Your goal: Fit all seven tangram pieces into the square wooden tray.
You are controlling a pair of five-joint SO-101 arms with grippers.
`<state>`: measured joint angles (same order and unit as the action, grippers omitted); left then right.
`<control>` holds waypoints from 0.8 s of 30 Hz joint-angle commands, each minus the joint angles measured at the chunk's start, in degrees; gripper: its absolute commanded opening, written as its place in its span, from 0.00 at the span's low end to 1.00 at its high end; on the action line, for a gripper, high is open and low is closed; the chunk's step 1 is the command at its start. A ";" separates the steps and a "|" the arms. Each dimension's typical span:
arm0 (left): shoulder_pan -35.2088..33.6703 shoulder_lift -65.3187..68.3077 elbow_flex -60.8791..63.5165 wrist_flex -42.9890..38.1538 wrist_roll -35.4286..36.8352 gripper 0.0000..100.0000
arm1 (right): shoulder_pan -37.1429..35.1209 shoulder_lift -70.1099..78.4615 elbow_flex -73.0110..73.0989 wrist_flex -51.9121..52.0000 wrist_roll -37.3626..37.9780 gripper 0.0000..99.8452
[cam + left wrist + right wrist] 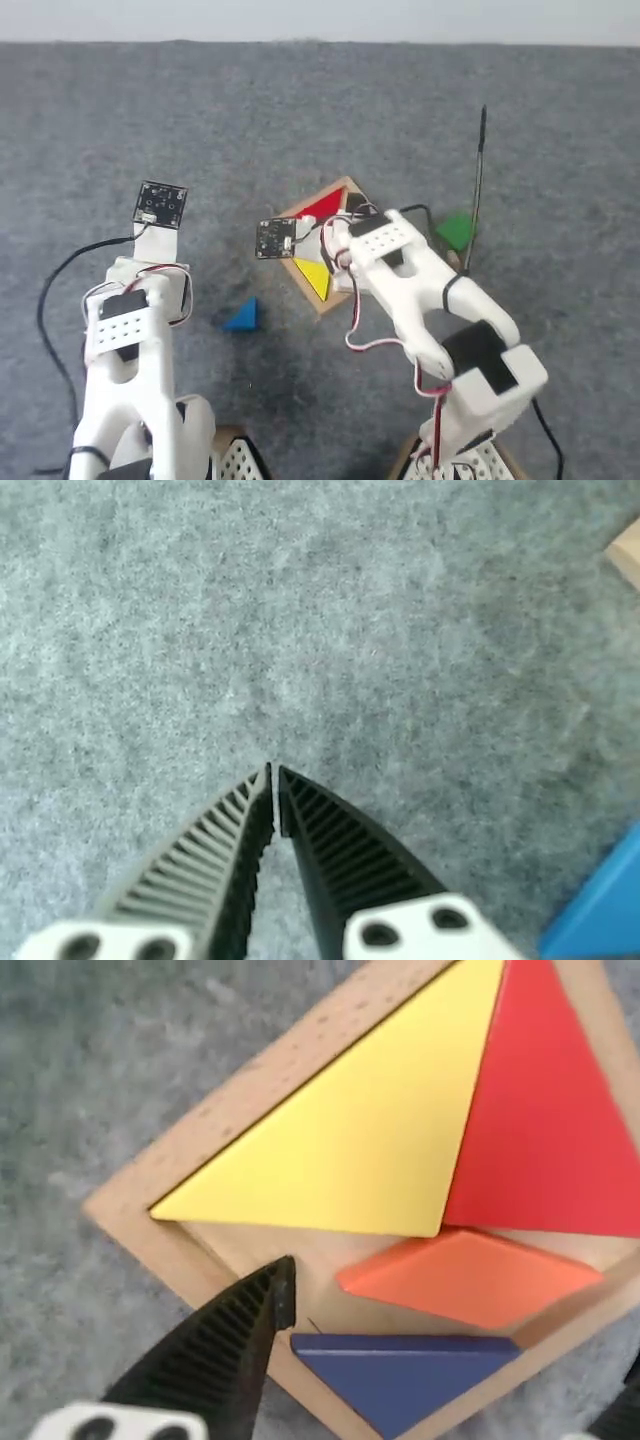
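Left end effector (272,780) is seen pressed together, empty, over bare tabletop (300,630) | right end effector (455,1335) is held spread above tray (250,1070) | yellow triangle (370,1130), red triangle (540,1140), orange piece (470,1275) and navy triangle (410,1370) are laid in tray | blue triangle (241,316) and green piece (455,230) are found on tabletop, outside tray.

Left arm (125,345), right arm (430,290) white; black servos (475,350), red-white-black cables (355,340), square black camera boards (161,203). Left gripper (275,771) fingers (215,855) black, ribbed; white mounts (400,935), 2 screw holes each.
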<state>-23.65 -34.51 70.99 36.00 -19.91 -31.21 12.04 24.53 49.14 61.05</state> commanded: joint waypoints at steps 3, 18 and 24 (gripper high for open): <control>-0.26 -1.93 -0.13 -1.05 -0.62 0.02 | 2.07 5.93 -12.75 10.33 3.25 0.49; -0.26 -1.93 -0.13 -0.97 -0.62 0.02 | 4.97 19.21 -31.47 28.26 10.46 0.49; -0.26 -1.93 -0.13 -0.97 -0.62 0.02 | 5.76 20.62 -34.20 31.96 13.36 0.49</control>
<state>-23.65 -34.51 70.99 36.00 -20.00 -27.43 32.53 -7.74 78.33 72.04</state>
